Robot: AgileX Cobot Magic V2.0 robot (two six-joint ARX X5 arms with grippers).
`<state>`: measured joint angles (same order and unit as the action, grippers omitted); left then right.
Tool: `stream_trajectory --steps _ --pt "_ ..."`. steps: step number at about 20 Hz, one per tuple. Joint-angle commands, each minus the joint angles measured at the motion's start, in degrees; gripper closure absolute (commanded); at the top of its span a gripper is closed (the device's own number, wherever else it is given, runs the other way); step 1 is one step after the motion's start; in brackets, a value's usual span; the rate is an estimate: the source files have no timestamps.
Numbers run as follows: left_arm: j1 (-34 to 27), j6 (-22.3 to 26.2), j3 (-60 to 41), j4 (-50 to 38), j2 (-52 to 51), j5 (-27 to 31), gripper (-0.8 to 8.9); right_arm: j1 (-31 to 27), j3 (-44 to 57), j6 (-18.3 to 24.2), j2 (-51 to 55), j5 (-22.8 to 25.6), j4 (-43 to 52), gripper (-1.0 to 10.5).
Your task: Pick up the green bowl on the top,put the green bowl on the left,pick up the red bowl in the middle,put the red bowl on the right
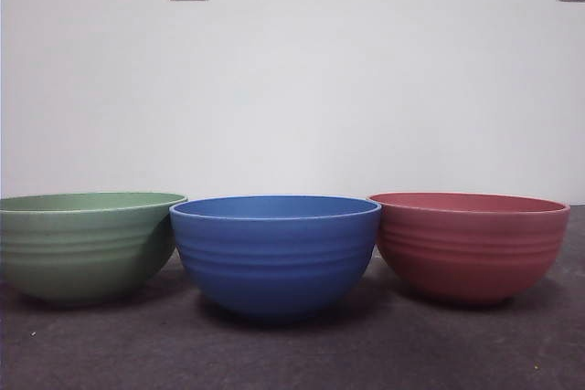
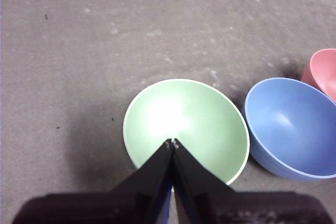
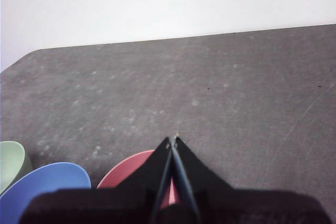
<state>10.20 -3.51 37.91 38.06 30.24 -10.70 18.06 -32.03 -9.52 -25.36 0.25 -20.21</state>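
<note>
Three bowls stand in a row on the dark grey table. The green bowl [image 1: 82, 244] is at the left, a blue bowl [image 1: 274, 253] in the middle, the red bowl [image 1: 468, 244] at the right, each upright and apart. My left gripper [image 2: 172, 142] is shut and empty, high above the green bowl [image 2: 199, 124]. My right gripper [image 3: 173, 140] is shut and empty, above the red bowl [image 3: 131, 171]. Neither arm shows in the front view.
The table [image 1: 292, 353] runs back to a white wall [image 1: 292, 89] with two sockets. Its far edge and a rounded corner [image 3: 31, 53] show in the right wrist view. The blue bowl also shows in both wrist views [image 2: 289, 124] [image 3: 47, 184].
</note>
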Motion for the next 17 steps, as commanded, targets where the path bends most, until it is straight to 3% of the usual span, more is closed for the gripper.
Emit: stream_trajectory --steps 1,4,6,8,11,17 --pt "0.09 -0.37 -0.26 -0.26 -0.26 0.04 8.17 0.11 0.15 -0.68 0.09 0.07 0.13 9.6" --pt "0.66 -0.37 -0.28 0.55 -4.66 1.66 8.17 0.11 0.15 -0.68 -0.09 0.20 0.04 9.6" --pt "0.09 5.07 -0.35 0.59 -11.45 1.60 8.17 0.11 0.15 -0.68 -0.09 0.13 0.02 9.6" --pt "-2.05 6.91 -2.91 -5.01 -18.69 1.60 8.17 0.11 0.15 -0.68 -0.13 0.13 0.02 9.6" --pt "-7.06 9.62 -13.14 -15.85 -27.26 1.73 8.17 0.11 0.15 -0.68 -0.11 0.13 0.00 9.6" --pt "-11.41 8.61 -28.74 -24.00 -30.14 1.66 8.17 0.11 0.15 -0.68 -0.13 0.13 0.00 9.6"
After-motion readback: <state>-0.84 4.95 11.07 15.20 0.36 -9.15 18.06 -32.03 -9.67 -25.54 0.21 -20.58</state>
